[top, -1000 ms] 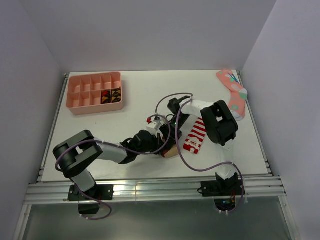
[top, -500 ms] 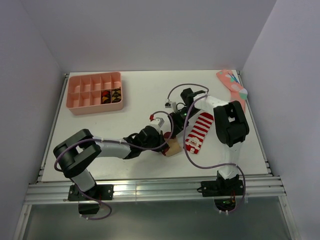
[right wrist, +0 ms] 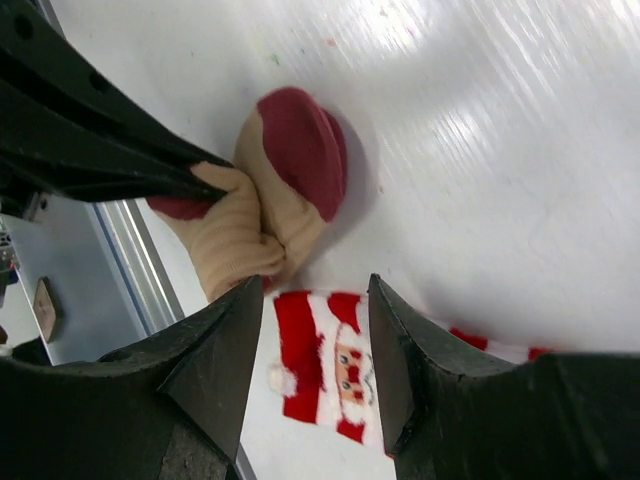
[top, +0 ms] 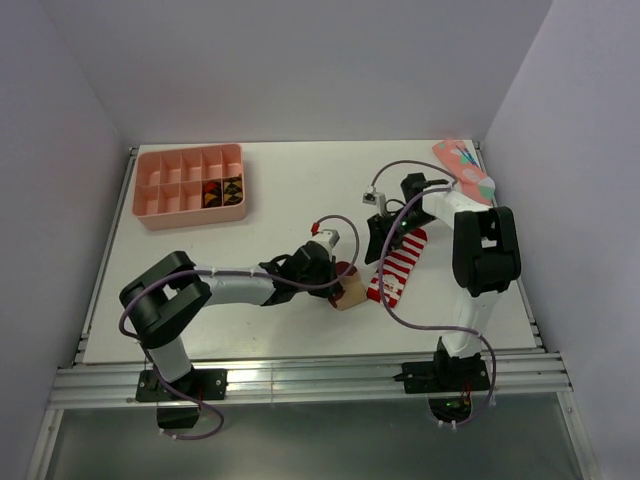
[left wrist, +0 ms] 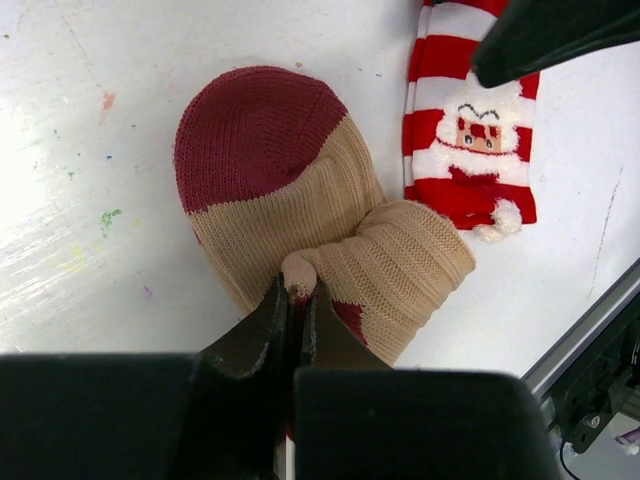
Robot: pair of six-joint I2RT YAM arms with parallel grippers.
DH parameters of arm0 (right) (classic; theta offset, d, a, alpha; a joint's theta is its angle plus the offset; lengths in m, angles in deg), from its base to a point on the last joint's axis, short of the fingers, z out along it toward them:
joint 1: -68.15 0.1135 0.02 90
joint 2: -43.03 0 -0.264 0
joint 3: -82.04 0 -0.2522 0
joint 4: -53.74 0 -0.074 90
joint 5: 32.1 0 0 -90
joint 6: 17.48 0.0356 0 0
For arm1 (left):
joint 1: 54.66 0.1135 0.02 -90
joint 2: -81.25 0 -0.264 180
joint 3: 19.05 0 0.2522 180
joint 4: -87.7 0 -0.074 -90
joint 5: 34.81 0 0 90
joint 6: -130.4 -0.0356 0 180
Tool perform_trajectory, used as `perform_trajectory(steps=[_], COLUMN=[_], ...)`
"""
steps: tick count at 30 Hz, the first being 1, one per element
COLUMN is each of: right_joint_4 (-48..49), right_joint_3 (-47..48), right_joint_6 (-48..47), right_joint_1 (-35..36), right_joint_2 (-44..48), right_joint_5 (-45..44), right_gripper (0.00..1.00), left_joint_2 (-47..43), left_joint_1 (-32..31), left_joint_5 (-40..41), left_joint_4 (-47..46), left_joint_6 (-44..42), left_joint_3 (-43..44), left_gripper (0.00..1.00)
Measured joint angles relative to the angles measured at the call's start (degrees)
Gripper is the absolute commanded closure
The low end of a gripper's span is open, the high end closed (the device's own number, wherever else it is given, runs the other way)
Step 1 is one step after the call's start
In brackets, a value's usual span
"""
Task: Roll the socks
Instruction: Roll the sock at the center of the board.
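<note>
Fingers (left wrist: 262,335) of the left gripper (left wrist: 296,298) are pinched closed on a fold of the tan sock (left wrist: 285,190), mid-frame, likely to stop the half-made roll springing open. The right gripper (right wrist: 315,285) hangs half open and empty above the Santa-striped sock (right wrist: 335,365) at lower centre.

Tan sock (left wrist: 330,250) folded over, striped sock (top: 397,266) flat just beside

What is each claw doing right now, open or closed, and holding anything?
Left claw: closed, pinching a fold of the tan sock.
Right claw: open, holding nothing.
</note>
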Motion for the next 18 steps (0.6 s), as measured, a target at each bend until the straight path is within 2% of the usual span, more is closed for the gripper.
perform_trajectory(steps=[5, 18], right_joint_4=[-0.90, 1.60], right_joint_3=[-4.28, -14.84], right_joint_6=[-6.99, -18.88], right_joint_1=[-3.06, -0.90], right_joint_2=[2.23, 15.67], right_joint_5=[0.74, -0.94], right_gripper=[0.46, 0.44], left_joint_2=[1.09, 3.54], left_joint_1=[0.00, 1.16], left_joint_5=[-0.33, -4.46], left_joint_4=[4.90, 15.37], left_joint_6=[-0.11, -2.51], left_joint_3=[3.39, 10.45], left_gripper=[0.99, 1.00])
